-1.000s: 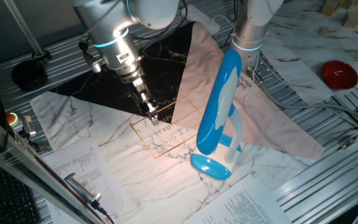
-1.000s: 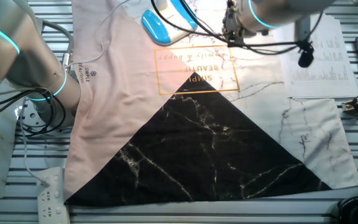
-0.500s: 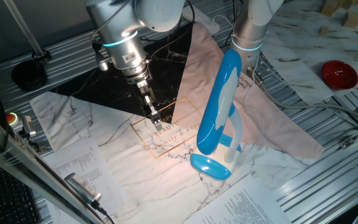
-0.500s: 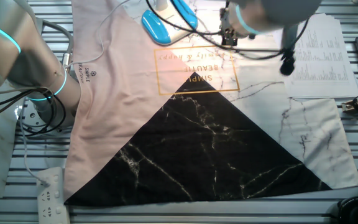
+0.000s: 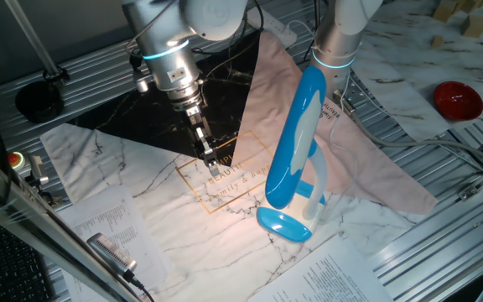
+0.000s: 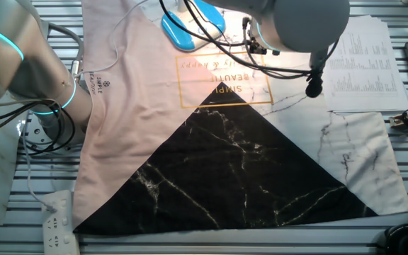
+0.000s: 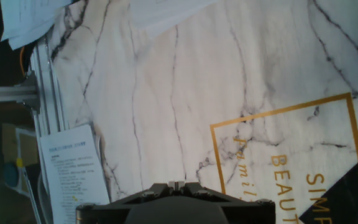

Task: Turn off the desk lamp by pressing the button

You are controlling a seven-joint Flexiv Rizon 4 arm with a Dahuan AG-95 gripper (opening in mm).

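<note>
Over the marble-patterned mat (image 5: pixel 141 210) the gripper (image 5: pixel 210 161) hangs with its fingers pointing down at the gold-framed lettering (image 5: pixel 225 178), well above the cloth. Compared with half a second ago, the wrist has shifted slightly up and to the right in one fixed view, while the fingertips remain over nearly the same spot of the gold frame. In the other fixed view the arm's grey body (image 6: pixel 299 21) now fills more of the top edge and covers more of the lettering's far side than before.

The desk lamp (image 5: pixel 294 151) has not moved: its blue head leans upright on the white arm, its oval base (image 5: pixel 283 224) rests on the mat just right of the gold frame, and a bright patch of light lies on the cloth beside the base. The gripper is near the lamp but apart from it, to its left.

The hand view shows the dark underside of the gripper (image 7: pixel 176 200) above white marble print and gold letters (image 7: pixel 303 171); whether the fingers are together or apart cannot be told.
</note>
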